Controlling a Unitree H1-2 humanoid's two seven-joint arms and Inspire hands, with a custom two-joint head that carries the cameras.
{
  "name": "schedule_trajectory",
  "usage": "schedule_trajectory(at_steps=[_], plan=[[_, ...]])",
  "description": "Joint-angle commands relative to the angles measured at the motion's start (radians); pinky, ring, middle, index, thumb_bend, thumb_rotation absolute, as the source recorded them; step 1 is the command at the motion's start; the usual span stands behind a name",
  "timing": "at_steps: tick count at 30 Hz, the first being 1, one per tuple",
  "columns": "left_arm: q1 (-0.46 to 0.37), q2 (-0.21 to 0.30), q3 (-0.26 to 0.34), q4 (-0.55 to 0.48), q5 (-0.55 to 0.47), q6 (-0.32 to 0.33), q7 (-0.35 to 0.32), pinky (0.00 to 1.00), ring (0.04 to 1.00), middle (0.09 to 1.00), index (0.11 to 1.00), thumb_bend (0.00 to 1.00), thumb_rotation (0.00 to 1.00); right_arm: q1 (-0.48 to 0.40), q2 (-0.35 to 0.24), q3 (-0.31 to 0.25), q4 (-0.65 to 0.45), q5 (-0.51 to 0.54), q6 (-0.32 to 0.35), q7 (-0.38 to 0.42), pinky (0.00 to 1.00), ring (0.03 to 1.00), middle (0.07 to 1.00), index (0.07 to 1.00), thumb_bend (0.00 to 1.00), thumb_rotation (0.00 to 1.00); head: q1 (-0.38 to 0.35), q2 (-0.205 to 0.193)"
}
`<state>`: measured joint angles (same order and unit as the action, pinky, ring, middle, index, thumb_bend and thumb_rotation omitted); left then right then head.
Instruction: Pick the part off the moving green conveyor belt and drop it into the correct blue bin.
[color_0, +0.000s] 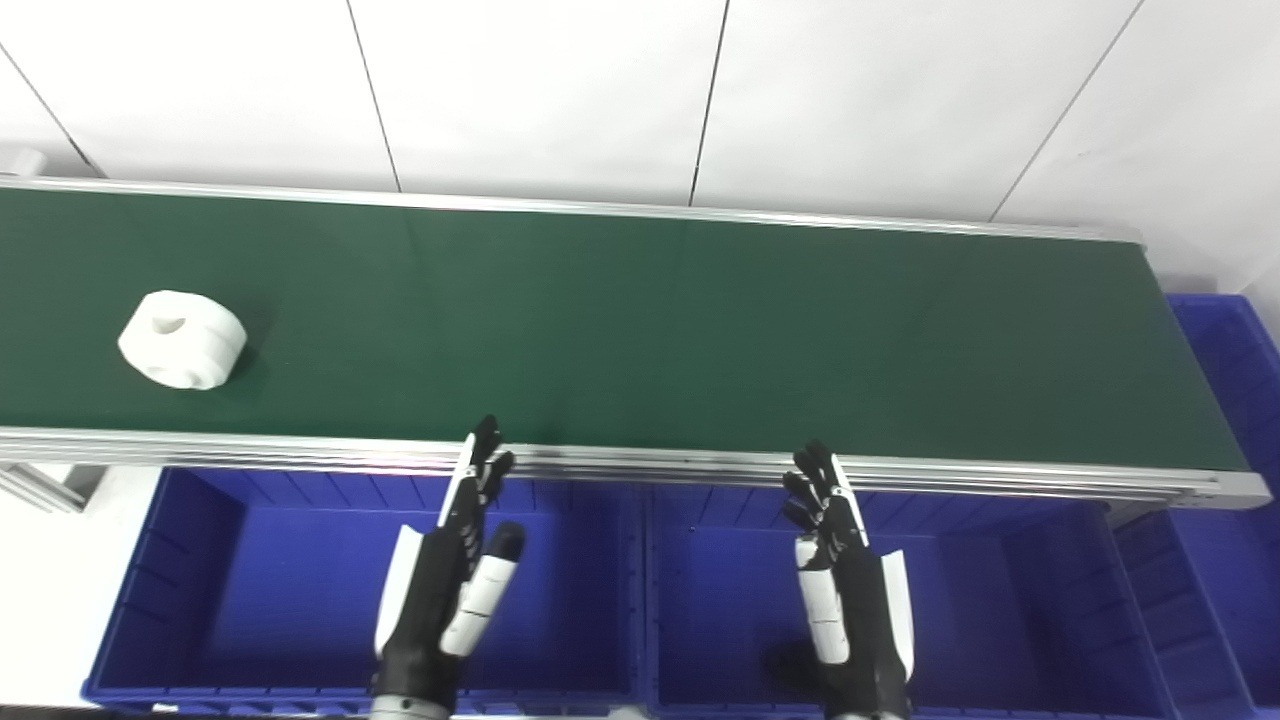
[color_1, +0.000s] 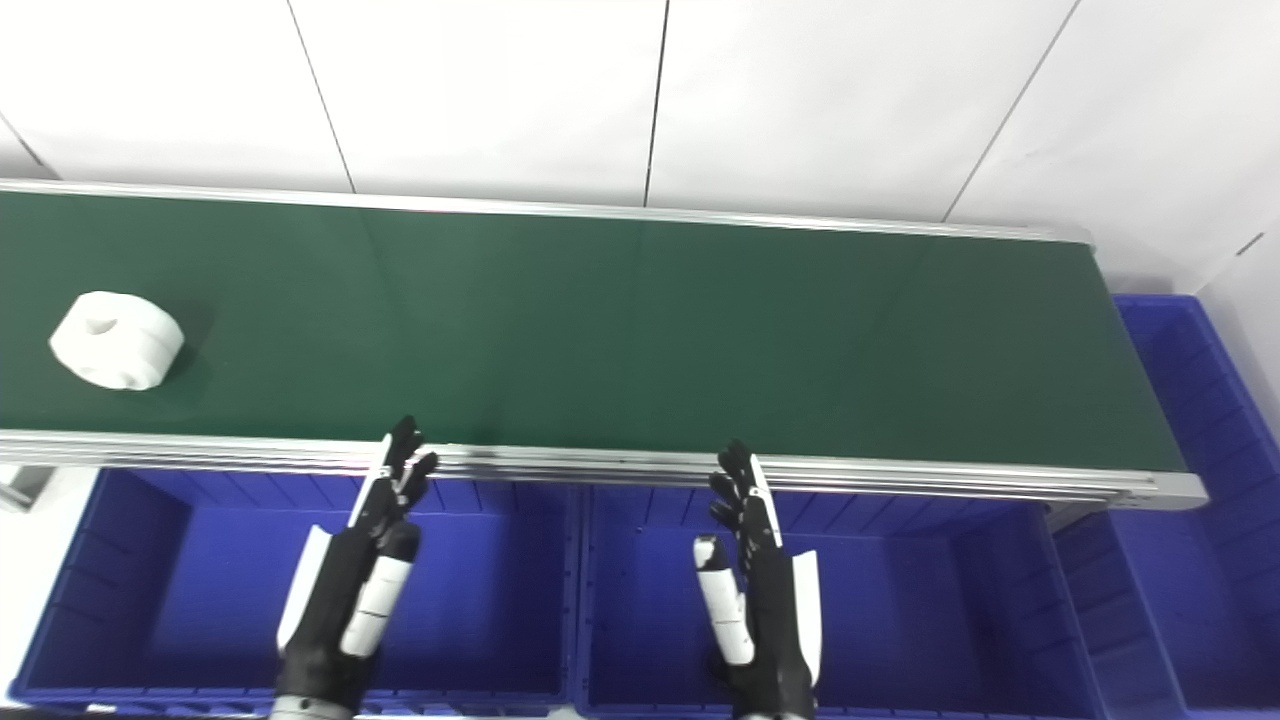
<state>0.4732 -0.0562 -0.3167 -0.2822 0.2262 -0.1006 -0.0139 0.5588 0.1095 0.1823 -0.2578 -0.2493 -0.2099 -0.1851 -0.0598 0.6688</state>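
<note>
White panelled wall (color_0: 540, 90) behind, dark seams.

Left robot hand (color_0: 445, 580) & right robot hand (color_0: 848, 590) both open, fingers extended.

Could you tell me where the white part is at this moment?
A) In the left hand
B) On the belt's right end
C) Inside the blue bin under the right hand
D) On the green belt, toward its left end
D: the white part lies on the green belt near its left end, apart from both open hands, left hand and right hand.

One white part (color_0: 182, 339) on one green belt (color_0: 640, 330); three blue bins: left (color_0: 200, 600), middle (color_0: 1010, 610), right (color_0: 1225, 400); two hands: left (color_0: 445, 590), right (color_0: 850, 600).
</note>
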Motion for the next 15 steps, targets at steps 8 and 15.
schedule_trajectory(at_steps=[8, 15], plan=[[-0.016, -0.056, -0.043, 0.067, 0.060, -0.095, 0.052, 0.85, 0.898, 0.958, 0.979, 0.51, 0.73, -0.012, -0.076, -0.033, 0.015, 0.089, -0.067, 0.046, 0.93, 0.948, 0.977, 1.000, 0.59, 1.00, 0.124, -0.080], [-0.026, -0.088, -0.062, 0.108, 0.049, -0.101, 0.070, 0.84, 0.897, 0.952, 0.955, 0.61, 0.70, -0.032, -0.116, -0.059, 0.057, 0.132, -0.084, 0.078, 0.97, 0.967, 0.994, 1.000, 0.53, 1.00, 0.183, -0.122]])
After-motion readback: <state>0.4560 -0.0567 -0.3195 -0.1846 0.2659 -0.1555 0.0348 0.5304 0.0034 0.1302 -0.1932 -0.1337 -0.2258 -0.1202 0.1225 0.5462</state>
